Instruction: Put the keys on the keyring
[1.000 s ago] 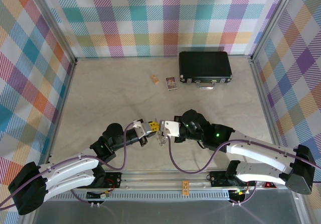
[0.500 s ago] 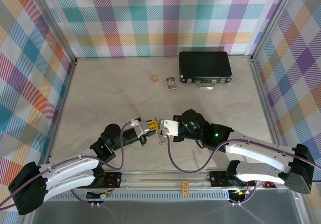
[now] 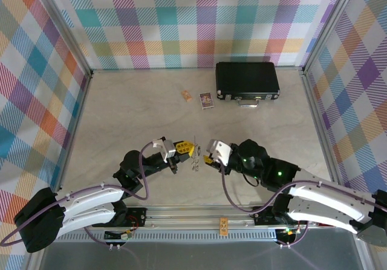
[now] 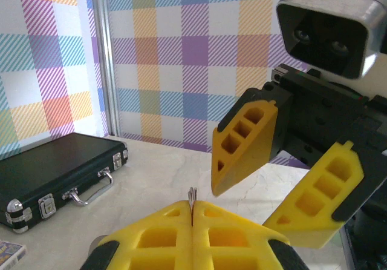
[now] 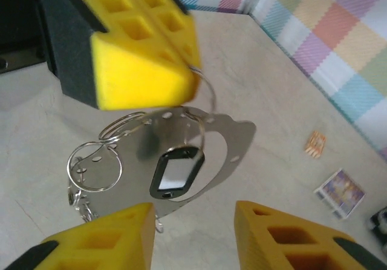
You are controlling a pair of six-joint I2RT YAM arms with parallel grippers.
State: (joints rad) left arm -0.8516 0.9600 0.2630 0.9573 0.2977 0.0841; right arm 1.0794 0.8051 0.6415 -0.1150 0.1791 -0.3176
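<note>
Worktop (image 3: 133,112), black case (image 3: 247,79) at its far edge. Left arm (image 3: 91,200) and right arm (image 3: 302,188) both reach high toward the middle, tips facing. Left claw (image 3: 183,148) is clenched on the keyring (image 5: 97,161), which carries a metal tag (image 5: 227,140); right claw (image 3: 207,156) is released, just beside it.

You get bright, even overhead light in the top view: the worktop (image 3: 133,112) is uniformly pale and the arms throw only faint, soft shadows. In your right wrist view the left gripper's fingers (image 5: 142,58) are smeared with blur, while the keyring (image 5: 94,161) and its metal plate (image 5: 211,140) gleam. In your left wrist view the black case (image 4: 54,167) carries a mild sheen.
</note>
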